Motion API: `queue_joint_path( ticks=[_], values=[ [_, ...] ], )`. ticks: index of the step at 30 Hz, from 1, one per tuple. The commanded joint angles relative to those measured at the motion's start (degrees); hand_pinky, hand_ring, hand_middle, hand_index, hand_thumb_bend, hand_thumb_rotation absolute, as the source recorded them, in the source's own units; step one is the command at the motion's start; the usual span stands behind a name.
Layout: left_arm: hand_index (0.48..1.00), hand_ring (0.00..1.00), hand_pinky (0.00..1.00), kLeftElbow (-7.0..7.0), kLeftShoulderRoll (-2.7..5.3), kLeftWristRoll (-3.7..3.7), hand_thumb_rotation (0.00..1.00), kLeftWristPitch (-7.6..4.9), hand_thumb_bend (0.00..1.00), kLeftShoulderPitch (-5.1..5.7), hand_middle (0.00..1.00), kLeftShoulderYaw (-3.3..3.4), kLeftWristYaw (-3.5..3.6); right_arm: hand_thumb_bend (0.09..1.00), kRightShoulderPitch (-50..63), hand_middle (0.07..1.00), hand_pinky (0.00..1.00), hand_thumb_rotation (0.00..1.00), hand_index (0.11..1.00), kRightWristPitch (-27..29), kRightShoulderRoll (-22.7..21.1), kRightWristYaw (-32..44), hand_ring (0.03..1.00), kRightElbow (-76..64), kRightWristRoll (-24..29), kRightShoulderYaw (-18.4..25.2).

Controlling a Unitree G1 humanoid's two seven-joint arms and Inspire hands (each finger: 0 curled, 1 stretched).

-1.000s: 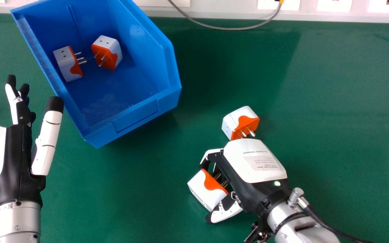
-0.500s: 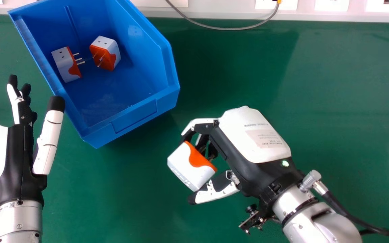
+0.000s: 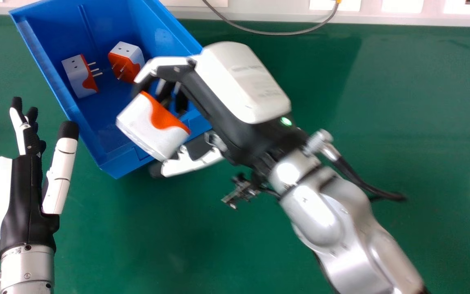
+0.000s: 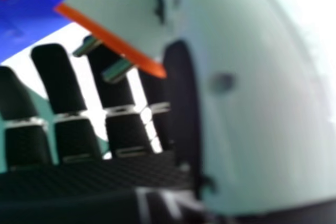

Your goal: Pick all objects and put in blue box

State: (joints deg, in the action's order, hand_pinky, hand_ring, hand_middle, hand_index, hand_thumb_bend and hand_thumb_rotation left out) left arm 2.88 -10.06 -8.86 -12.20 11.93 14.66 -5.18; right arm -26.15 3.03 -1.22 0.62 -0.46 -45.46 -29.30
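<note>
A blue plastic box [image 3: 114,164], upper left, held 2 boxy white-orange plugs [image 3: 79,77]; over its lower rim, the right hand [image 3: 243,85]'s fingers gripped a 3rd plug [image 3: 143,124]. The left hand [image 3: 25,196], lower left, was open.

Black, white and silver

At lower left, the left hand [image 3: 25,196] has a black body, white thumb plates [image 3: 64,157] and a black thumb tip [image 3: 68,130]; its silver wrist cuff [image 3: 39,263] bears a screw [image 3: 27,276]. Near centre, the right hand [image 3: 214,102] wears a rounded white shell [image 3: 243,77] and green light [image 3: 286,121], with a black cable [image 3: 346,170] behind.

Green tabletop [image 3: 402,102]; pale strip [image 3: 267,12] along far edge, possibly wall.
</note>
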Motion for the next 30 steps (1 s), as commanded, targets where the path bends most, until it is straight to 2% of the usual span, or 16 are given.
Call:
queue_joint_path(
  ticks=[1,4,6,8,13,17,20,25,30],
  values=[
    [1.000,1.00,0.96,0.00,-0.54,0.34,1.00,-1.99,0.72,-0.31,1.00,0.27,-0.51,0.493,-8.52,0.475,0.33,0.00,0.531,0.65,3.50,-3.67,0.426,6.47,-0.20,0.32],
    [1.000,1.00,0.96,-0.91,-0.65,0.50,1.00,-2.65,0.72,-0.52,1.00,0.35,-0.44,0.493,-16.72,0.475,0.33,0.00,0.535,2.41,5.78,-7.55,0.428,18.74,0.58,0.63],
    [1.000,1.00,0.97,-1.08,-0.59,0.53,1.00,-2.90,0.72,-0.45,1.00,0.36,-0.42,0.488,-21.58,0.485,0.31,0.00,0.547,4.48,6.95,-9.60,0.419,26.94,1.72,0.77],
    [1.000,1.00,0.98,-1.03,-0.50,0.59,1.00,-3.06,0.71,-0.26,1.00,0.38,-0.38,0.488,-24.98,0.510,0.30,0.00,0.523,5.49,7.83,-11.11,0.415,32.88,2.20,0.78],
    [1.000,1.00,0.98,-0.87,-0.37,1.09,1.00,-3.93,0.72,0.40,1.00,0.65,-0.15,0.494,-34.69,0.479,0.34,0.00,0.522,0.45,11.90,-15.89,0.426,46.92,0.80,0.11],
    [1.000,1.00,0.98,-0.36,-0.33,1.44,1.00,-4.37,0.72,0.92,1.00,0.66,-0.14,0.494,-43.44,0.478,0.33,0.00,0.527,-2.01,14.65,-18.00,0.421,57.93,2.13,0.48],
    [1.000,1.00,0.98,0.06,-0.26,1.41,1.00,-4.54,0.71,1.25,1.00,0.60,-0.22,0.495,-47.85,0.498,0.33,0.00,0.527,-2.64,15.75,-18.88,0.431,63.57,3.72,0.92],
    [1.000,1.00,0.98,-0.30,-0.14,1.33,1.00,-5.08,0.69,1.38,1.00,0.65,-0.54,0.495,-52.76,0.499,0.33,0.00,0.529,-3.84,17.20,-20.21,0.426,70.42,6.31,1.52],
    [1.000,1.00,0.98,0.24,0.07,0.78,1.00,-5.01,0.68,1.67,1.00,0.29,-0.89,0.494,-54.46,0.502,0.33,0.00,0.528,-5.15,18.02,-21.34,0.425,72.21,6.14,0.09]
  ],
)
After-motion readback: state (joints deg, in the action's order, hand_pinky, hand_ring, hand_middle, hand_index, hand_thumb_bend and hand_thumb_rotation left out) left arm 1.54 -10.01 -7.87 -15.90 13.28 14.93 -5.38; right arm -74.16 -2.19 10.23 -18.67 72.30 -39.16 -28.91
